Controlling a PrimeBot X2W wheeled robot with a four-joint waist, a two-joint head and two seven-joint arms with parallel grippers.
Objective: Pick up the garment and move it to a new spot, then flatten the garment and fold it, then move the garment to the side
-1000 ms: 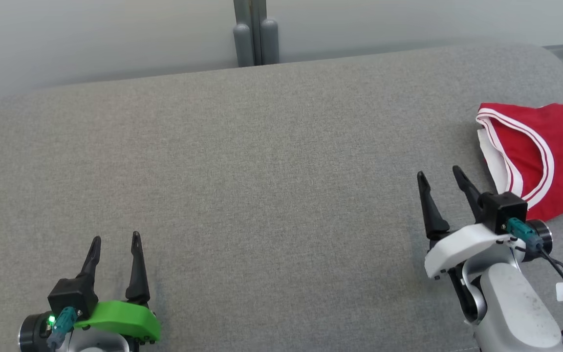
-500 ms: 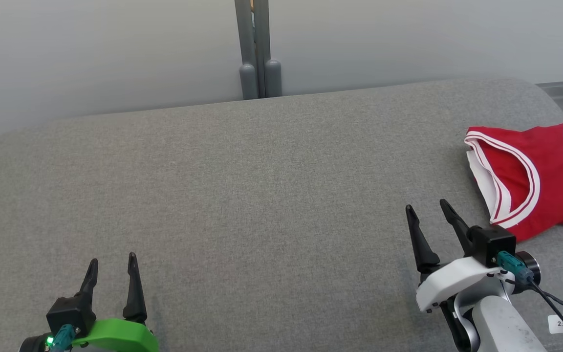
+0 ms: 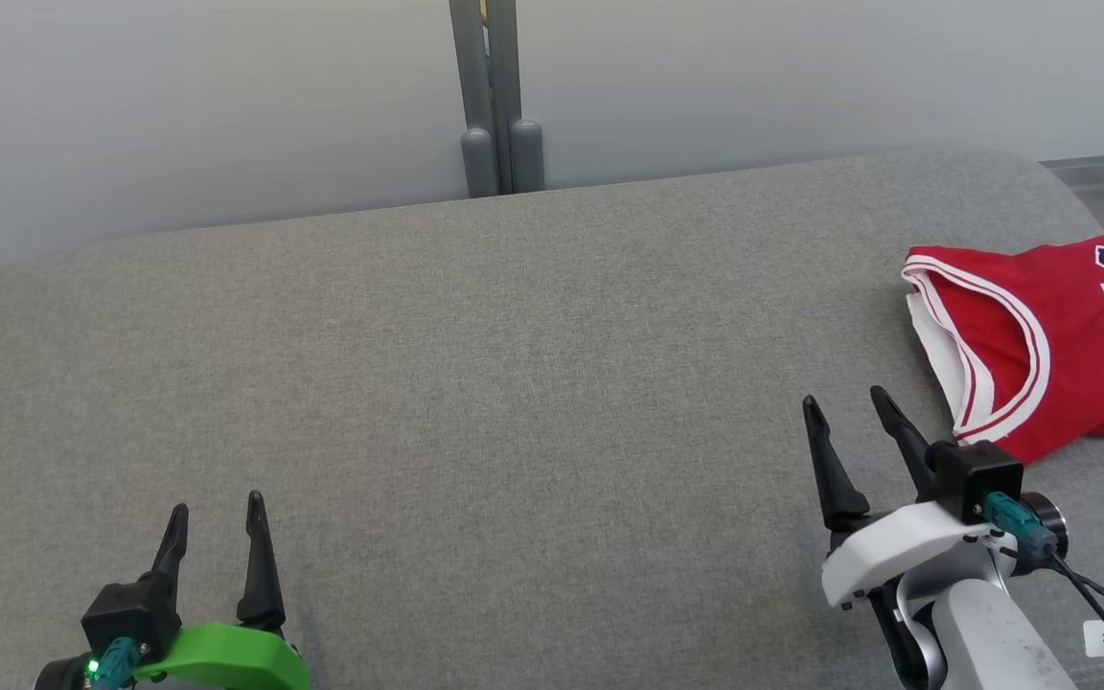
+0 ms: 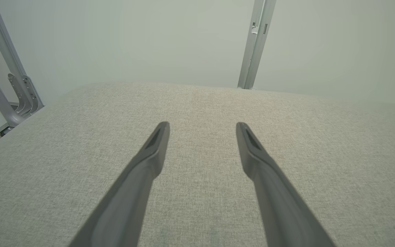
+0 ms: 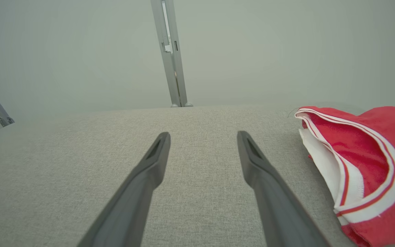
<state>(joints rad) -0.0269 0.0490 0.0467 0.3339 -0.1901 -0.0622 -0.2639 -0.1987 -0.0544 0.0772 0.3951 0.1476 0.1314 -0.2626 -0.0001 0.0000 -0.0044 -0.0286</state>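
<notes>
From my seat the garment [image 3: 1041, 335], a red jersey with white-and-red banded trim and dark lettering, lies crumpled on the right side of the grey cushioned surface [image 3: 514, 383], and the right edge of the head view cuts it off. Its trimmed opening faces left, with a strip of white fabric showing at that edge. My right gripper [image 3: 843, 397] sits just to the left of the jersey and a little nearer to me, fingers pointing away. The closer finger runs near the jersey's lower left corner, but I see grey cushion between them and no contact. Through the right wrist camera the jersey lies off to the right of both fingers, and the gap between them frames bare cushion alone. Those jaws are spread wide and carry nothing, and the fingertips ride well above the fabric of the cushion. My left gripper [image 3: 217, 502] is well apart from the jersey, low on the left side of the cushion, also spread wide and empty, with plain cushion between its fingers. Beyond the far edge stand a pale wall and a grey upright post [image 3: 493, 96].
</notes>
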